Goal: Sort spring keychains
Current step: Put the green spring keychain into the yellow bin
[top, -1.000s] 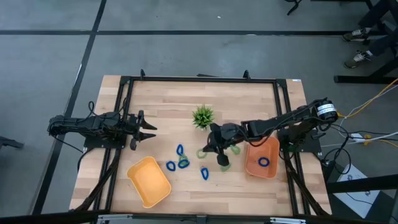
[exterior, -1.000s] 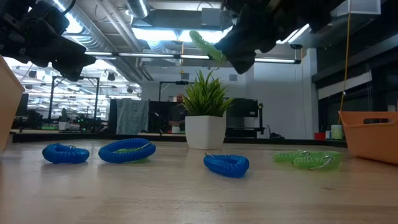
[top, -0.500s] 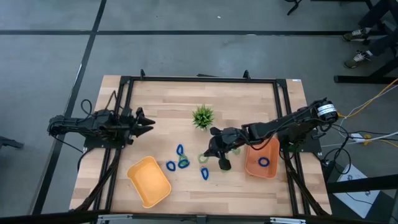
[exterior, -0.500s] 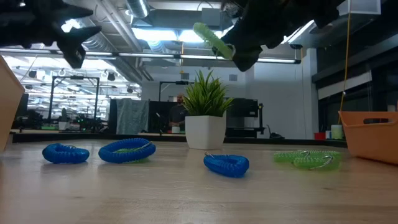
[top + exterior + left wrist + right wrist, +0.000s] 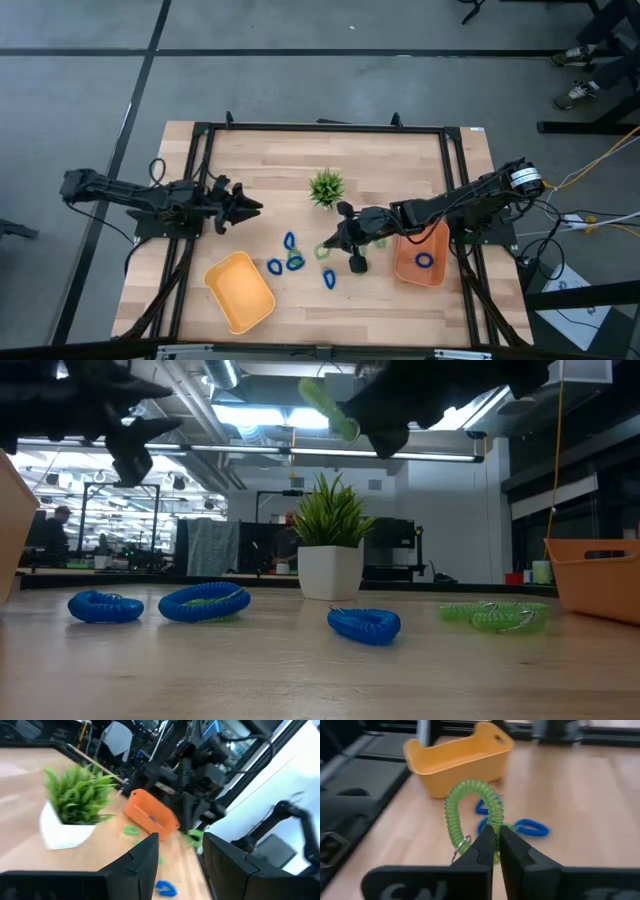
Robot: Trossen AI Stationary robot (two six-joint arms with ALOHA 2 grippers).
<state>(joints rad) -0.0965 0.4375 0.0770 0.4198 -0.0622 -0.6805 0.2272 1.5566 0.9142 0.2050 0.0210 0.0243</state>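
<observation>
My right gripper hangs above the table's middle, shut on a light green spring keychain, which the low view shows high above the board. Blue keychains lie flat on the wood between the two trays. Another green one lies near the orange tray, which holds a blue keychain. My left gripper is open at the table's left and points level toward the plant, with nothing between its fingers. My right gripper pinches the green keychain's coil between its two fingertips, close to the small metal ring. The fingers slant down from the table's right side. The loop stands out beyond the fingertips, lifted clear of the table.
A small potted plant stands at the table's middle, toward the far edge. An empty yellow tray sits at the near left. A dark frame runs round the wooden board.
My left gripper has reached out toward the table's middle and risen a little, rolling about its own axis; it stays open. My right gripper keeps the green keychain in the air, nearly in place.
</observation>
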